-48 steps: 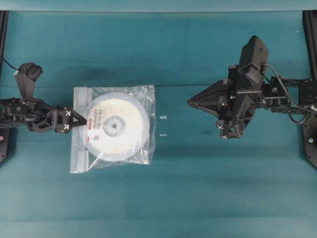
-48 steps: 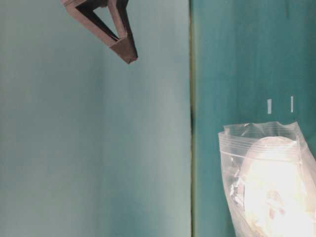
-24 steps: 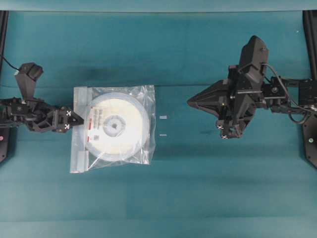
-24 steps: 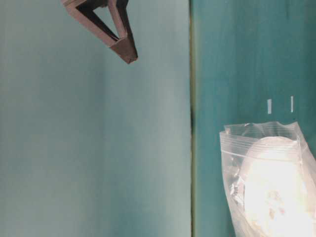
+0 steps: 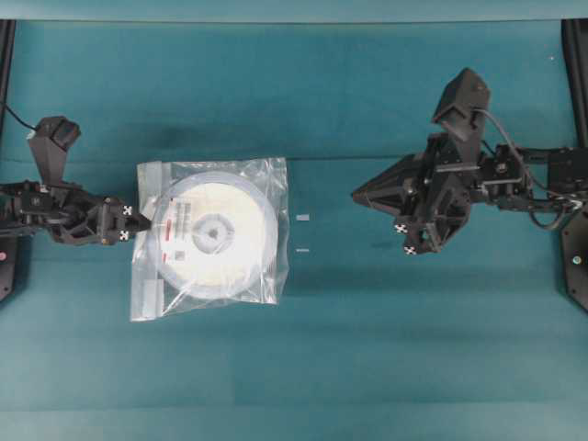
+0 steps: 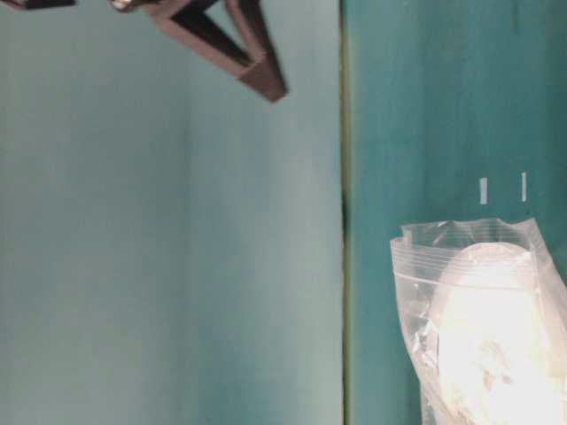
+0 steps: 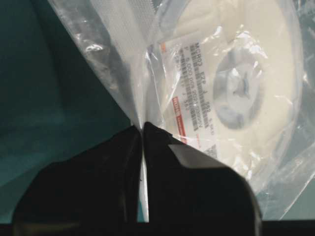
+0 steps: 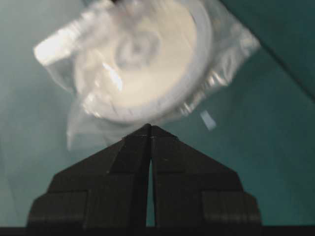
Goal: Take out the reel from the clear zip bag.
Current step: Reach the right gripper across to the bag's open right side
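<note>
Pinching the bag (image 7: 123,73) at its zip edge, my left gripper (image 5: 140,224) should hold firm and low. Beyond it, left of centre in the overhead view, the reel (image 5: 213,234) lies flat inside, white with a grey hub. At far right my right gripper (image 5: 356,195) hovers clenched, empty.

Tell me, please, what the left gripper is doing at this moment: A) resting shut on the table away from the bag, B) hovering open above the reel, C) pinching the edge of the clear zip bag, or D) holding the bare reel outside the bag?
C: in the left wrist view the left gripper has its fingertips closed on a fold of the clear zip bag, with the reel inside.
</note>
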Robot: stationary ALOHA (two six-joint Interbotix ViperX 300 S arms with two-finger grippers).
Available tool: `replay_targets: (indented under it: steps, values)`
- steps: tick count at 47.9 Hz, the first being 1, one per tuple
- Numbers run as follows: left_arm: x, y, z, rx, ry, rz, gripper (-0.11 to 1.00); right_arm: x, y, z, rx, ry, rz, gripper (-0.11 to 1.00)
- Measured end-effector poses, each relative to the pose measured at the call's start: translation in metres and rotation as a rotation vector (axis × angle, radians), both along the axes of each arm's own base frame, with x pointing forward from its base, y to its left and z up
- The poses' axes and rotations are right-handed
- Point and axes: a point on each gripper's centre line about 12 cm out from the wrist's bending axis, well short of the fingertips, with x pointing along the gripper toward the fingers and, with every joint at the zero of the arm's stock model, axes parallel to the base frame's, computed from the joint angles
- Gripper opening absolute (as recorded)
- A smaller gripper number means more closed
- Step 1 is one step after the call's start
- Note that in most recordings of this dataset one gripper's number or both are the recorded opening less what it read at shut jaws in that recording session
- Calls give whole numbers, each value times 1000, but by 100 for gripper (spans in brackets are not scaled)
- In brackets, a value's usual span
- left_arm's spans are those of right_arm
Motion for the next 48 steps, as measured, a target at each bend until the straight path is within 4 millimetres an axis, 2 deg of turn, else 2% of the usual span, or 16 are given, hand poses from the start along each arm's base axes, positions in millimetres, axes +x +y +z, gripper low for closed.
replay_targets:
  steps: [6, 10, 14, 21, 24, 33, 41, 48]
  values:
    - [0, 0, 0, 11, 2, -10, 1, 2, 1, -7, 19, 27, -5, 6]
    - [0, 0, 0, 12, 4, -11, 1, 7, 1, -9, 25, 32, -8, 17]
    - [0, 0, 0, 10, 7, -9, 1, 13, 0, -13, 37, 45, -15, 34]
    - [0, 0, -1, 10, 13, -11, 1, 27, -7, -22, 96, 74, -67, 72]
    - [0, 0, 0, 9, 13, -10, 1, 32, -10, -26, 128, 84, -95, 81]
    - [1, 0, 1, 11, 10, -11, 1, 47, -13, -49, 234, 130, -174, 80]
    - [1, 0, 0, 11, 11, -13, 1, 58, -9, -73, 395, 168, -292, 84]
    - [2, 0, 1, 11, 11, -13, 1, 72, 1, -80, 426, 171, -291, 84]
